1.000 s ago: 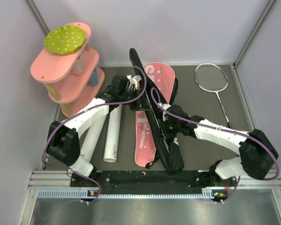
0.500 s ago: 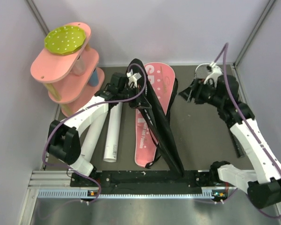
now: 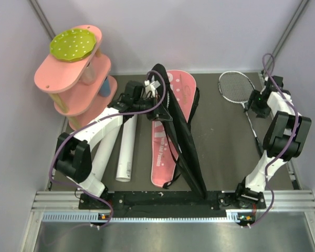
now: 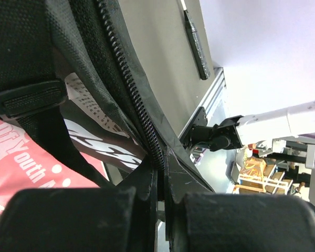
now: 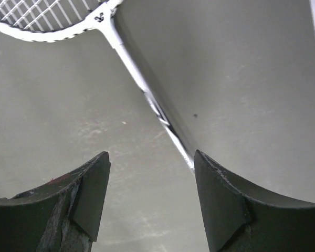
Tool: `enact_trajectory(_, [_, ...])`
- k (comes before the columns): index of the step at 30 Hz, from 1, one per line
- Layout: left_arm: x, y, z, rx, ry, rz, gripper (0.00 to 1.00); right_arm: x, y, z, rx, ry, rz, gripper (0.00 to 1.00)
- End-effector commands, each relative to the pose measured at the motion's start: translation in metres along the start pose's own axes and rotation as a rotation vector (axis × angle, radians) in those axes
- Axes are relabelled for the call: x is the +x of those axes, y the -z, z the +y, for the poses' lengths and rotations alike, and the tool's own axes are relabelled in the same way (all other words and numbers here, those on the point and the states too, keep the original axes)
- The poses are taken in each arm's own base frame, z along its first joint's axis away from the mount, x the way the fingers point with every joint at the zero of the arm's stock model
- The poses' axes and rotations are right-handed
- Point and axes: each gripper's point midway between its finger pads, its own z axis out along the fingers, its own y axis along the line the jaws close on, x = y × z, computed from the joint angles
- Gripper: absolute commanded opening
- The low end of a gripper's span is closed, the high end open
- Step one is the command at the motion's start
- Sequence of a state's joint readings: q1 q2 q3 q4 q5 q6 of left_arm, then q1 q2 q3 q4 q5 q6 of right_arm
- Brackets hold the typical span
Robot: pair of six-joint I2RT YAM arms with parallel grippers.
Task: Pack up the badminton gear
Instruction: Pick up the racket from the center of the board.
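Pink bag (image 4: 13,178), wrist view: white print reads "Of Youth", rest cut off. Overhead: big white letters mostly hidden, maybe "S". Tube (image 3: 127,149) label unreadable.

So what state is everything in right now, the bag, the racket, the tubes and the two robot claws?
bag: unzipped, black, held up; a separate pink bag flat on the table.
left gripper: shut on the bag's black zipper edge.
right gripper: open, over the racket's shaft, gripping nothing.
racket: lying flat on the table, outside the bag.
tubes: lying flat beside the bag, unpacked.
pink shelf: upright, green disc on top.
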State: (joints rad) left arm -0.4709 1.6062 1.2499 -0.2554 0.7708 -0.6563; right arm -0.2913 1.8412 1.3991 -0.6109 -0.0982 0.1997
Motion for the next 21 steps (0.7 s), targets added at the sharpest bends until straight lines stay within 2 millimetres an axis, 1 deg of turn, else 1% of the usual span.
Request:
enact_trajectory(1, [-0.011,0.009,-0.035,0.142,-0.083,-0.033,0.00,-0.041,0.010,-0.002,0.039,0.178,-0.051,0.63])
enact_trajectory(2, [-0.011,0.009,-0.037,0.152,-0.073,-0.030,0.00,-0.033,-0.006,-0.003,0.028,0.193,-0.001,0.63])
enact_trajectory(3, [-0.011,0.009,-0.039,0.163,-0.077,-0.033,0.00,-0.036,-0.009,-0.001,0.019,0.204,0.006,0.61])
enact_trajectory(4, [-0.009,0.009,-0.038,0.170,-0.074,-0.026,0.00,-0.034,-0.013,-0.003,0.023,0.201,0.024,0.61])
enact_trajectory(5, [-0.010,0.009,-0.039,0.170,-0.074,-0.029,0.00,-0.028,-0.023,-0.006,0.020,0.232,0.050,0.60])
enact_trajectory(7, [-0.010,0.009,-0.038,0.169,-0.074,-0.030,0.00,-0.024,-0.030,-0.008,0.021,0.244,0.069,0.57])
enact_trajectory(8, [-0.010,0.009,-0.038,0.169,-0.075,-0.030,0.00,-0.023,-0.033,-0.013,0.052,0.251,0.074,0.55])
enact_trajectory(9, [-0.010,0.009,-0.037,0.166,-0.073,-0.029,0.00,-0.020,-0.037,-0.015,0.065,0.259,0.086,0.50])
enact_trajectory(11, [-0.010,0.008,-0.039,0.170,-0.070,-0.026,0.00,-0.018,-0.042,-0.022,0.119,0.271,0.098,0.47])
enact_trajectory(12, [-0.011,0.008,-0.039,0.170,-0.068,-0.028,0.00,-0.015,-0.046,-0.022,0.117,0.278,0.109,0.43])
enact_trajectory(14, [-0.012,0.007,-0.039,0.171,-0.064,-0.026,0.00,-0.011,-0.051,-0.015,0.112,0.293,0.118,0.41])
enact_trajectory(16, [-0.013,0.008,-0.040,0.172,-0.062,-0.025,0.00,-0.001,-0.060,-0.014,0.129,0.316,0.148,0.40])
enact_trajectory(17, [-0.013,0.008,-0.040,0.171,-0.062,-0.026,0.00,0.002,-0.063,-0.012,0.139,0.330,0.155,0.36])
enact_trajectory(18, [-0.013,0.008,-0.040,0.168,-0.063,-0.027,0.00,0.007,-0.066,-0.005,0.140,0.354,0.164,0.35])
enact_trajectory(19, [-0.013,0.009,-0.040,0.166,-0.067,-0.028,0.00,0.012,-0.070,-0.004,0.148,0.365,0.177,0.33])
enact_trajectory(21, [-0.014,0.009,-0.039,0.153,-0.066,-0.032,0.00,0.017,-0.074,0.005,0.142,0.373,0.188,0.21])
